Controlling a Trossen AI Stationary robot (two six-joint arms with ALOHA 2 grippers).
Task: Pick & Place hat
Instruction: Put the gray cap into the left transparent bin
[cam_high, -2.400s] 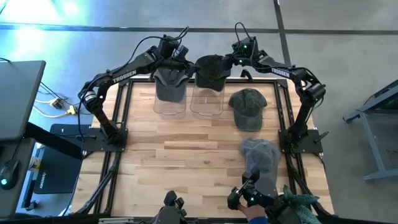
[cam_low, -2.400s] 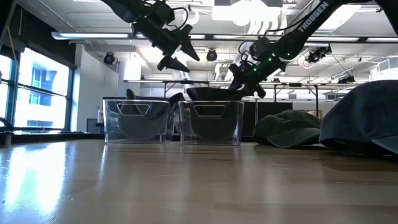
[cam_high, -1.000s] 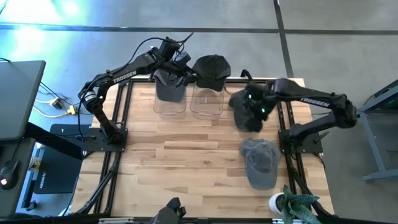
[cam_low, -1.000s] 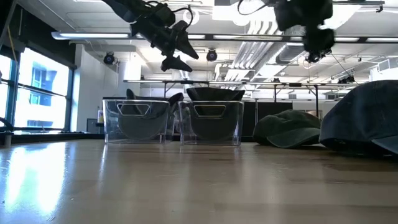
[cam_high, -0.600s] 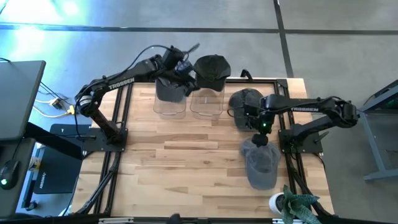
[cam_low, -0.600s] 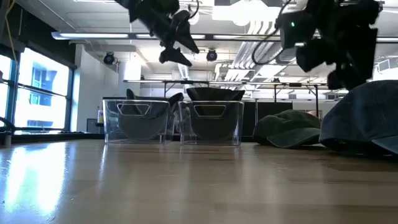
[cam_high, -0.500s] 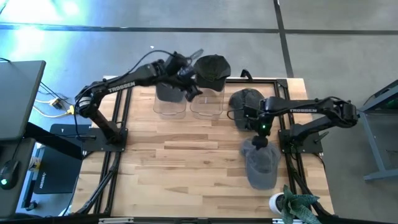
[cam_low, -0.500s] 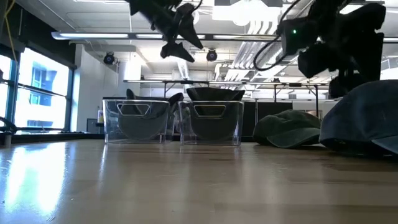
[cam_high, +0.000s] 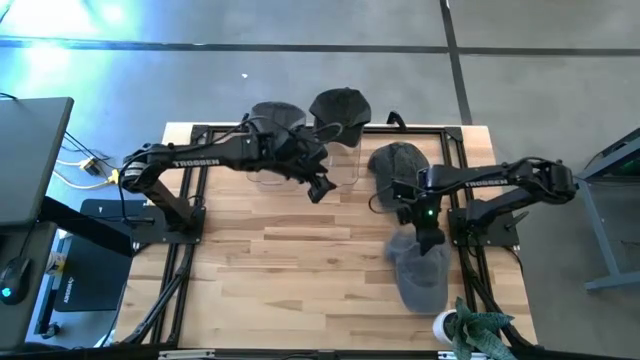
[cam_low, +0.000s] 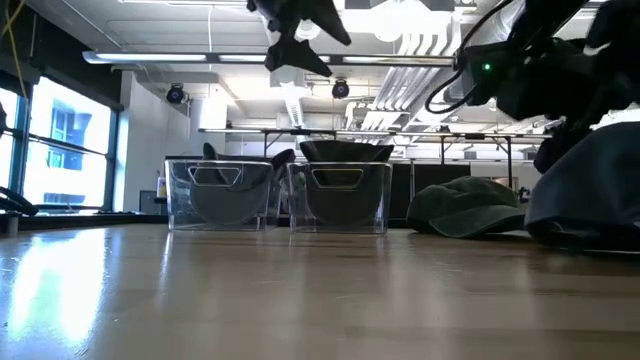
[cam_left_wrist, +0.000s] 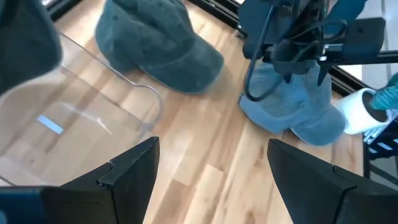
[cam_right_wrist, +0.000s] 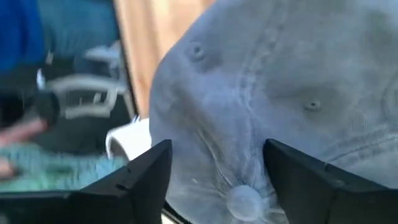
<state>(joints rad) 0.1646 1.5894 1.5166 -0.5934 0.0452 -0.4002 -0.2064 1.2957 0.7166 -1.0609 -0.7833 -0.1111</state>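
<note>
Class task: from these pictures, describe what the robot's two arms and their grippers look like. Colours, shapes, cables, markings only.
Both arms are dark, slim and jointed, with white TROSSEN lettering along a link. Thin black cables loop beside each wrist. The right arm shows a small green light near its wrist. The left gripper and right gripper each end in two dark, flat, angular fingers.

The right arm covers the far part of the pale grey-blue fabric cap (cam_high: 421, 272), whose near-right edge the low view crops.
</note>
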